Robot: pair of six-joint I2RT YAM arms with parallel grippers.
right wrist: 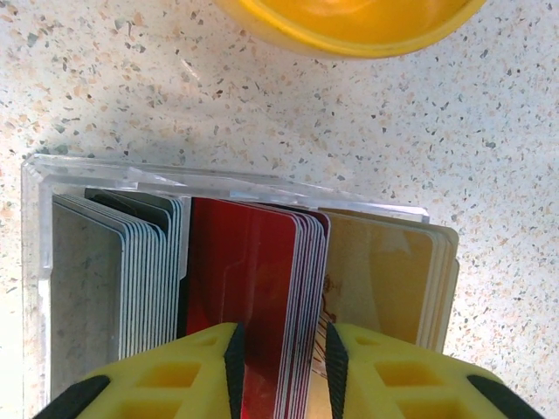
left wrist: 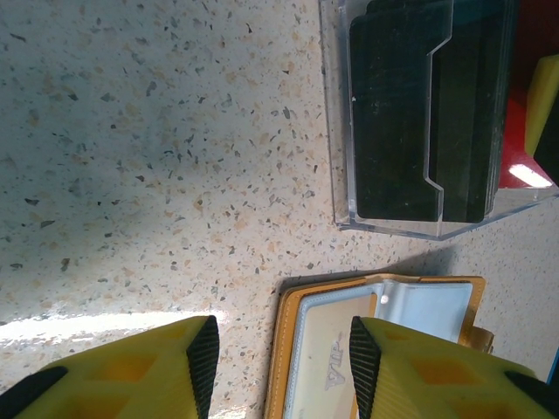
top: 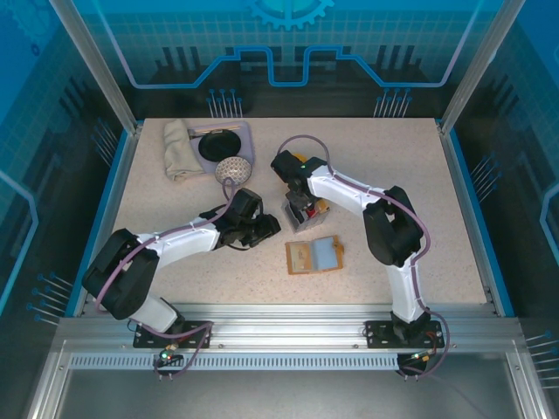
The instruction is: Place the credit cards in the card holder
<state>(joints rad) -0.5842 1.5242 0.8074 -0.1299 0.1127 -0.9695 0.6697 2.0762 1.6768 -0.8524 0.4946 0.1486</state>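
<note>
Closest in, my right gripper (right wrist: 282, 358) stands narrow astride the red credit cards (right wrist: 249, 271) upright in the clear tray (right wrist: 37, 183), though I cannot tell whether it pinches one; grey and beige stacks flank them, so I judge most of the job is left. My left gripper (left wrist: 281, 367) hangs half open and empty just left of the card holder (left wrist: 384, 301), which lies spread on the bench (left wrist: 131, 175) beside the tray, a beige card seemingly pocketed.
</note>
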